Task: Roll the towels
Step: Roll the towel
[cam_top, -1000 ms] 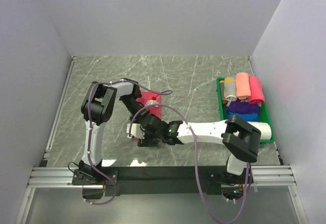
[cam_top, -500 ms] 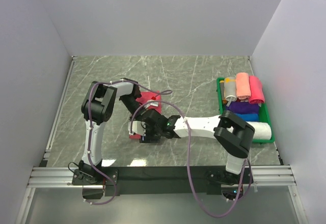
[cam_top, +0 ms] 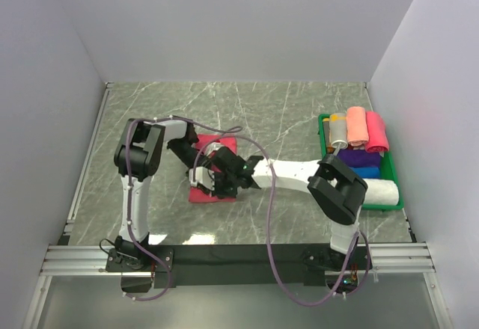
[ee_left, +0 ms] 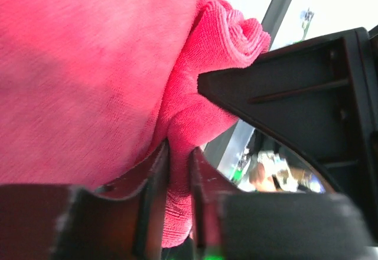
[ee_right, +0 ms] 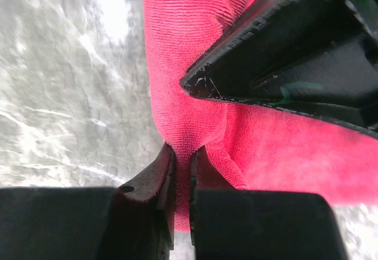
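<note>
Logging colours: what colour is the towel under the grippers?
The towel is crimson red, clearest in left wrist view.

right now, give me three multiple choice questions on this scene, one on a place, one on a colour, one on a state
1. Where on the table is the green tray?
A. at the far left corner
B. along the right side
C. between the two arm bases

2. What colour is the towel lying left of centre?
A. crimson red
B. blue
C. white

3. How is the left tool?
A. open above the table
B. shut on nothing
C. shut on the towel

Answers:
1 B: the top view shows the green tray against the right wall.
2 A: the towel is bright red in all three views.
3 C: the left wrist view shows a fold of the towel pinched between the nearly closed fingers. The right tool grips it the same way.
</note>
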